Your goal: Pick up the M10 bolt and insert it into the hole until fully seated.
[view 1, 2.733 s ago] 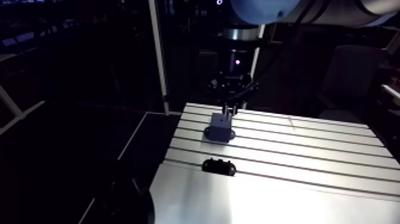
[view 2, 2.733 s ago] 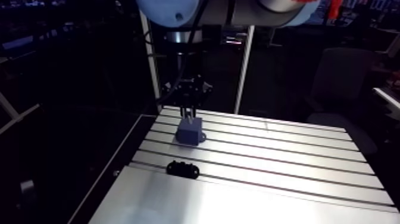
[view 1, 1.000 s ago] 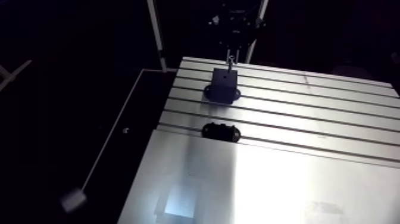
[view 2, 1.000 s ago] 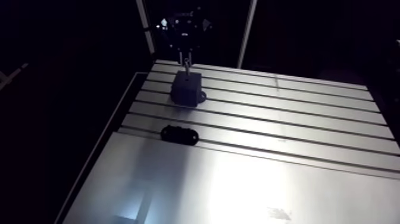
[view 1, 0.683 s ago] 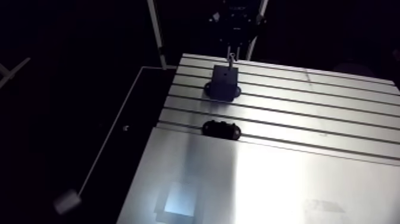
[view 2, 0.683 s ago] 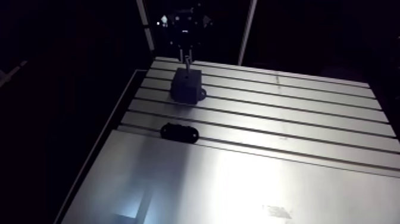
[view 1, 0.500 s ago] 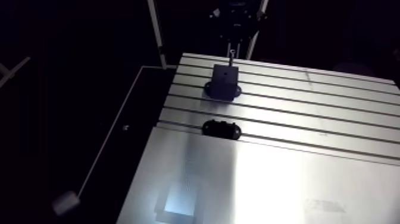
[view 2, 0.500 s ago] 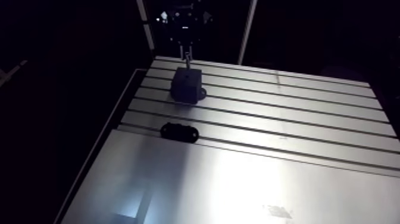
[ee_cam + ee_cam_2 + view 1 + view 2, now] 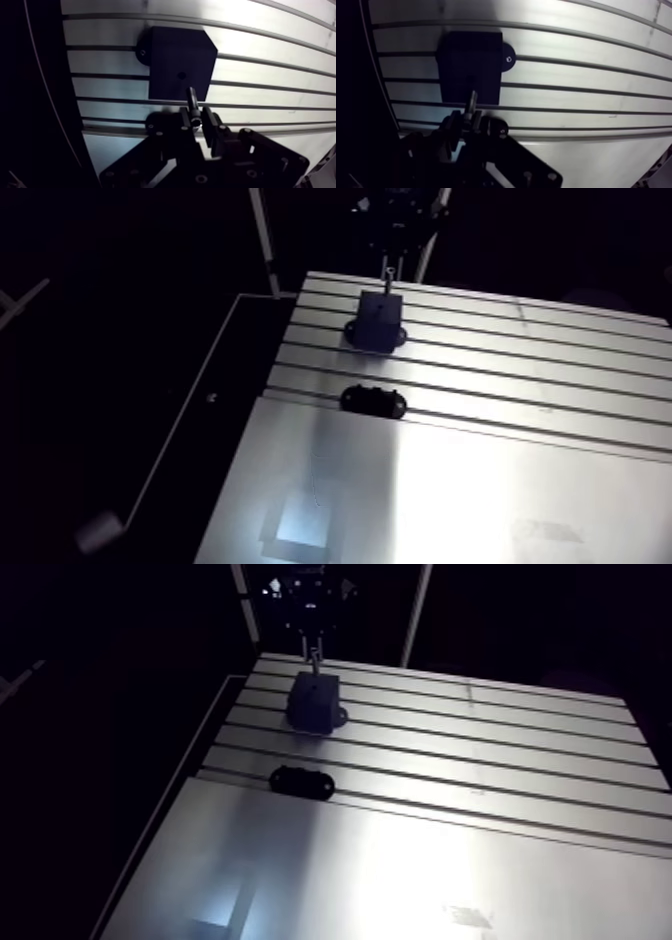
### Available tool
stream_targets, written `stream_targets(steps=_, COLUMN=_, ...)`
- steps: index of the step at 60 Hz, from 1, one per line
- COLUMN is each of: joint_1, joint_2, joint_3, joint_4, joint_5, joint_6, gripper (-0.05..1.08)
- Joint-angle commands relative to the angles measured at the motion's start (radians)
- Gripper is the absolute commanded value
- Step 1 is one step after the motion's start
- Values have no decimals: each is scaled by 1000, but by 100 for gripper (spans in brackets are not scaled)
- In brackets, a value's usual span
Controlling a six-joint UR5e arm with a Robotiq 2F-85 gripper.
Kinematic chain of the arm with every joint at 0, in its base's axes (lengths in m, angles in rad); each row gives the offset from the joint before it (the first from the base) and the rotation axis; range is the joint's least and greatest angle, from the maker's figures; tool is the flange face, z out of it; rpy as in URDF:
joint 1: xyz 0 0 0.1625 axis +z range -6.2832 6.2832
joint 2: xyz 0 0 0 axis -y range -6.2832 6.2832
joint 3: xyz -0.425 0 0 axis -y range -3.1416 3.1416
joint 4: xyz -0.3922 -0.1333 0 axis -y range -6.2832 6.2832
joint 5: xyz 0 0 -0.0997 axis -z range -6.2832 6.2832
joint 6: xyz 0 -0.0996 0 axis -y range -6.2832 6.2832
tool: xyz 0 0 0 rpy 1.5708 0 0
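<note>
A dark block (image 9: 181,62) with a small hole (image 9: 181,76) in its top face is bolted to the slotted table (image 9: 520,348) by side tabs. In the wrist view my gripper (image 9: 198,120) is shut on the M10 bolt (image 9: 192,101), whose dark shank points out ahead of the fingertips toward the block. The bolt's tip hangs over the block's near edge, a little short of the hole. In the arm view the gripper (image 9: 389,268) hovers above the block (image 9: 376,321) at the table's far left.
A low black oblong holder (image 9: 373,400) sits on the table nearer the camera than the block. A smooth bright plate (image 9: 430,498) covers the front of the table. The table's left edge drops off into darkness close beside the block.
The arm view has shifted and tilted down since the earliest frames. Across the recent frames the gripper with the bolt has risen slightly above the block; the block and holder have stayed put.
</note>
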Motion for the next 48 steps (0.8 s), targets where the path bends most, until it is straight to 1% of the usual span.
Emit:
stream_targets(steps=1, joint_1=2, joint_2=4, joint_3=0, joint_4=-2, joint_5=1, joint_6=0, gripper=108)
stream_targets(steps=40, joint_1=7, joint_2=12, joint_3=2, joint_4=-5, joint_5=1, joint_6=-2, gripper=108)
stream_targets(steps=48, joint_1=7, joint_2=12, joint_3=2, joint_4=-20, joint_5=3, joint_6=-2, gripper=108)
